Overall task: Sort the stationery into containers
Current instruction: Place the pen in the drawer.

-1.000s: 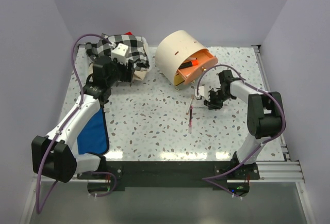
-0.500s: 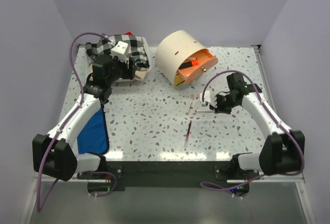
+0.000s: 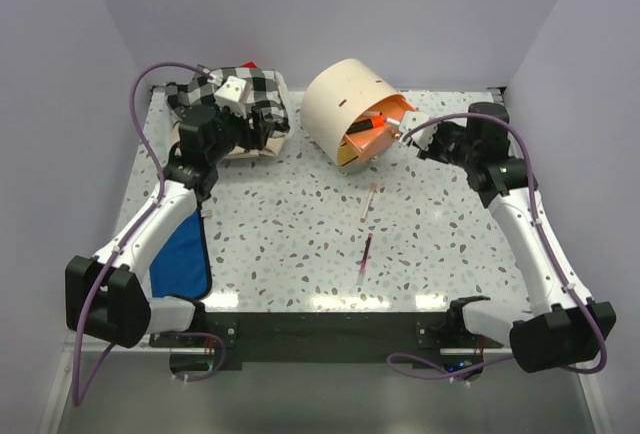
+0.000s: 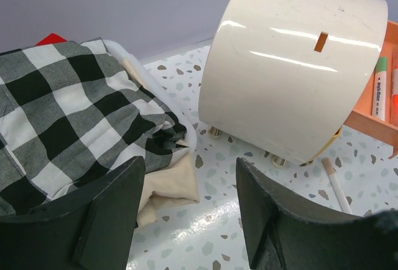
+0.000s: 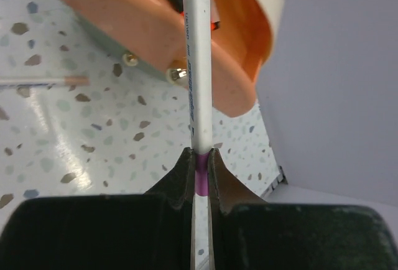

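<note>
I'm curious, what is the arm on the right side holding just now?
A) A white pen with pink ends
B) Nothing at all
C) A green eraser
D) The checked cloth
A: in the right wrist view the right fingers are pinched shut on a white pen with pink ends, which points toward the open orange drawer.

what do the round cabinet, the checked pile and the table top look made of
Round cabinet: likely glossy plastic or lacquered wood; sharp light streaks on it. Checked pile: woven fabric, matte, soft folds. Table top: speckled, terrazzo-look, semi-gloss glare; possibly laminate.
</note>
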### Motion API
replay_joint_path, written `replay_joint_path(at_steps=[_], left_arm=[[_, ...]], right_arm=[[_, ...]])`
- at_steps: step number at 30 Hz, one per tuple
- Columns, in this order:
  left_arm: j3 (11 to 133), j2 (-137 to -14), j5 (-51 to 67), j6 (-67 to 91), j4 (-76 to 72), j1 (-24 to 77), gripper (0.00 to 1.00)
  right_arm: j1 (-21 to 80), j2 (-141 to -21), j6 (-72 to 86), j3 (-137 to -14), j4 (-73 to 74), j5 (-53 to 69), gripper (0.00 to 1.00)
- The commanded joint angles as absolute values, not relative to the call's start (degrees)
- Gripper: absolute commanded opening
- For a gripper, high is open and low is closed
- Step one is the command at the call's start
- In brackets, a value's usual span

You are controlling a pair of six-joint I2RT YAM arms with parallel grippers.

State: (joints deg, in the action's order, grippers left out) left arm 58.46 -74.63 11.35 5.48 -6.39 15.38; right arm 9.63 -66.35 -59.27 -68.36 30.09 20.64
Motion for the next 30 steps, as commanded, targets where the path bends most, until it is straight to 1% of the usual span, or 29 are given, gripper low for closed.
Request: replay_joint_path(at_steps=[1, 4, 9, 14, 23, 29, 30], left_arm=[[57.31, -73.48, 12.22, 7.12, -10.54, 14.85, 0.65], [55.99, -72.43, 12.13, 7.47, -10.72, 14.85, 0.65], [54.06, -71.02, 11.69, 7.65, -10.99, 14.77, 0.65], [52.39, -69.52, 11.51, 7.91, -11.69, 14.59, 0.66], [50.27, -68.03, 11.69, 9.23, -12.66, 13.45, 0.66], [49.92, -67.85, 11.95, 9.76, -12.66, 12.75, 0.66], [49.92, -67.94, 11.95, 9.84, -12.83, 12.66, 0.66]], right_arm=[[11.86, -69.77, -55.98, -73.12, 16.53, 15.12, 0.0], [13.79, -72.59, -59.31, -75.84, 16.35, 14.15, 0.0], [16.34, -75.49, -70.91, -78.57, 19.24, 14.06, 0.0], [16.44, -78.57, -81.18, -81.03, 22.75, 14.15, 0.01], [16.35, -81.12, -91.92, -80.6, 24.79, 13.27, 0.04], [16.43, -82.0, -93.87, -80.51, 25.05, 13.18, 0.07], [16.44, -82.09, -93.78, -80.51, 25.05, 13.1, 0.11]])
